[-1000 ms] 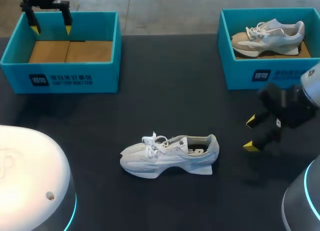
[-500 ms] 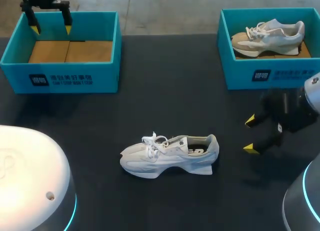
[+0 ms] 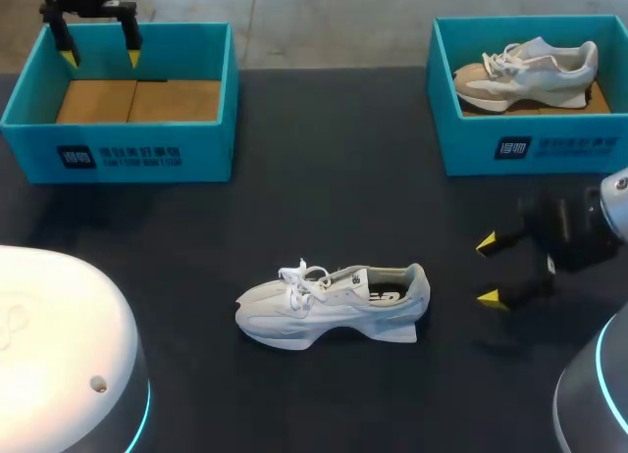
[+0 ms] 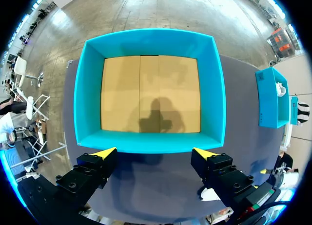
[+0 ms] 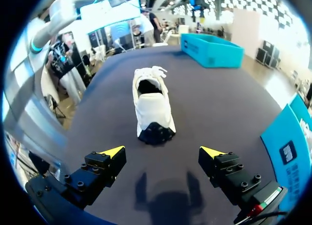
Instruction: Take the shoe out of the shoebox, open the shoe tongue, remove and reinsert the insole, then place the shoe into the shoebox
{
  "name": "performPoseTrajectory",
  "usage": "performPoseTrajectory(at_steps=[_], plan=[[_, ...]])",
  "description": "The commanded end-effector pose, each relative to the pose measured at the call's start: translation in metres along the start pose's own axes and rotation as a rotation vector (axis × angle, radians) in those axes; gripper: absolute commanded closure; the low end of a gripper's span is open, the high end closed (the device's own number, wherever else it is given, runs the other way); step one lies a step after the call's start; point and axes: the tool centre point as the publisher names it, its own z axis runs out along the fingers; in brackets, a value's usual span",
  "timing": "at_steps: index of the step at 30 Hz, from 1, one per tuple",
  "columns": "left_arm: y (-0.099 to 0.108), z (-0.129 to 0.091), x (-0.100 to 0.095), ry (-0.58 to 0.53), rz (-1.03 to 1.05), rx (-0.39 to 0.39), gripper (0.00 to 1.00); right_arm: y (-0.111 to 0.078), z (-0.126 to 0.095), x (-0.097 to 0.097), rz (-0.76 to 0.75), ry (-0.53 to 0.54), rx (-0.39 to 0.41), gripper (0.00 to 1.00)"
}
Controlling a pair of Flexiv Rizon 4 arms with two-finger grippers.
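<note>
Right pincer [image 3: 488, 270], fingers apart, hangs near the heel of the white sneaker [image 3: 334, 304] standing mid-worktop [image 3: 324, 178], while the left pincer [image 3: 101, 56], likewise apart, hovers over a teal shoebox [image 3: 147, 154].

Bright, even light falls from overhead. The left pincer [image 4: 153, 151] throws a soft shadow onto the shoebox [image 4: 151, 140] floor; the right pincer [image 5: 162, 151] lays a darker one on the matte dark bench [image 5: 209, 113].
</note>
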Motion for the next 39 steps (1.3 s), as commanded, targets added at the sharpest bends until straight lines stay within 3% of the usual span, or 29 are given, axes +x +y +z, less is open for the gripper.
performPoseTrajectory(at_steps=[1, 13, 21, 31, 39], plan=[[0.000, 0.000, 0.000, 0.000, 0.000, 0.001, 0.00, -0.010, 0.013, 0.001, -0.022, -0.002, -0.025, 0.00], [0.000, 0.000, 0.000, 0.000, 0.000, 0.001, 0.00, -0.010, 0.013, 0.001, -0.022, -0.002, -0.025, 0.00], [0.000, 0.000, 0.000, 0.000, 0.000, 0.001, 0.00, -0.037, 0.033, -0.015, -0.101, 0.097, -0.253, 0.00], [0.000, 0.000, 0.000, 0.000, 0.000, 0.001, 0.00, -0.045, 0.048, -0.021, -0.104, 0.129, -0.344, 0.00], [0.000, 0.000, 0.000, 0.000, 0.000, 0.001, 0.00, -0.034, 0.063, -0.020, -0.106, 0.148, -0.380, 0.00]])
